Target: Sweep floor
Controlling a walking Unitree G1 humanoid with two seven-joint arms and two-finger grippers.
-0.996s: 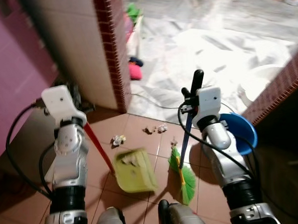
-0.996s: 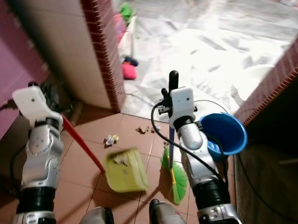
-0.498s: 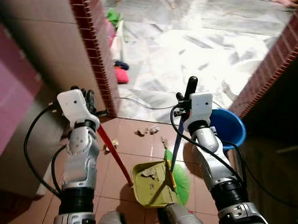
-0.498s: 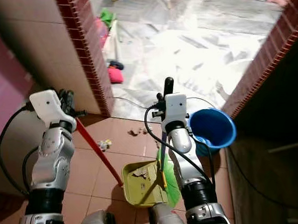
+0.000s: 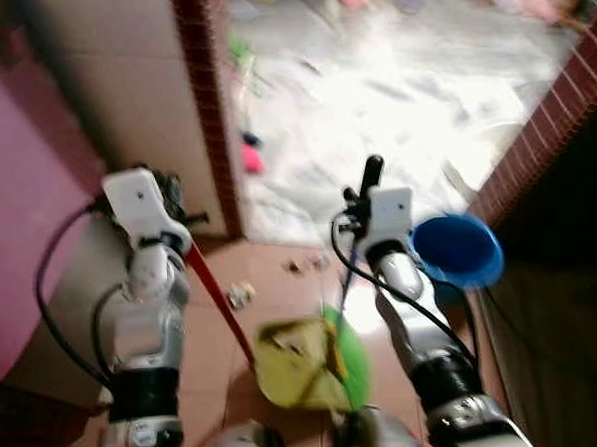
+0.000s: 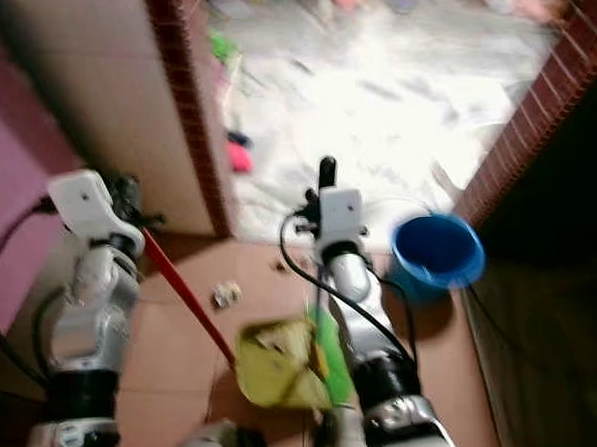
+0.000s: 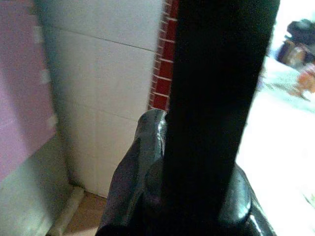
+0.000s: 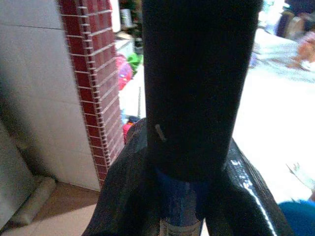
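The picture is blurred. My left gripper (image 5: 173,204) is shut on the top of a red handle (image 5: 216,298) that runs down to a yellow-green dustpan (image 5: 294,368) on the brown tiles, with pale litter in it. My right gripper (image 5: 363,186) is shut on the black grip of a blue broom handle (image 8: 181,212). The green broom head (image 5: 353,365) lies against the dustpan's right side. Small scraps of litter (image 5: 240,295) and more litter scraps (image 5: 306,264) lie on the tiles beyond the dustpan.
A blue bucket (image 5: 458,250) stands just right of my right arm, beside a brick wall (image 5: 553,120). A tiled wall with a brick edge (image 5: 204,108) rises on the left. Bright marble floor (image 5: 392,88) with scattered toys lies ahead.
The broom head has swept left from beside the dustpan to rest against it. The camera has shifted and the picture has become blurred.
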